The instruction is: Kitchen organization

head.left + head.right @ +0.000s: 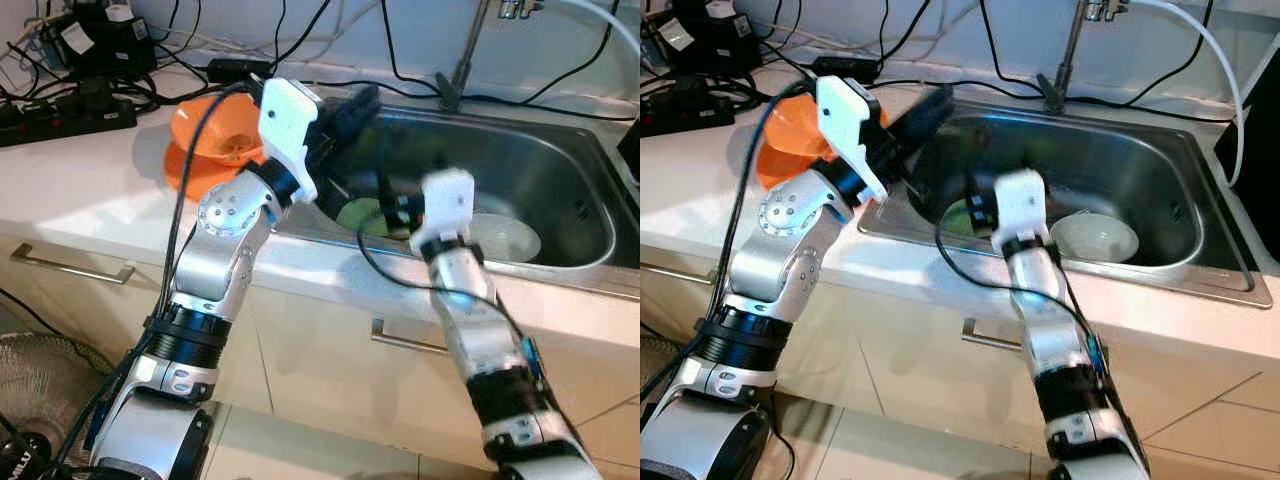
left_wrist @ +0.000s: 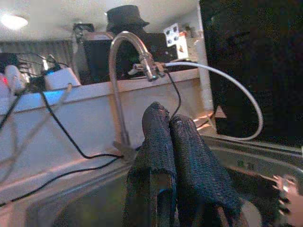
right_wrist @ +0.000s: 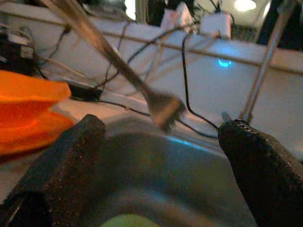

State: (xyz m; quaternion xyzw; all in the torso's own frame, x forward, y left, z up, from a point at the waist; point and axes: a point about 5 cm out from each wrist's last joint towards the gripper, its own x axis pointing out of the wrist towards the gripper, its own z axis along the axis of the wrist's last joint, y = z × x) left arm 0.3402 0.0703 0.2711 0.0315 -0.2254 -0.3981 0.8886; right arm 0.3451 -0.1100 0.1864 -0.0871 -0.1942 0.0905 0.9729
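Orange bowls (image 1: pixel 205 140), white bowl (image 1: pixel 1095 238)

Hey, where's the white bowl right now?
The white bowl sits on the floor of the steel sink, on the robot's right side, just right of the right gripper and a green item.
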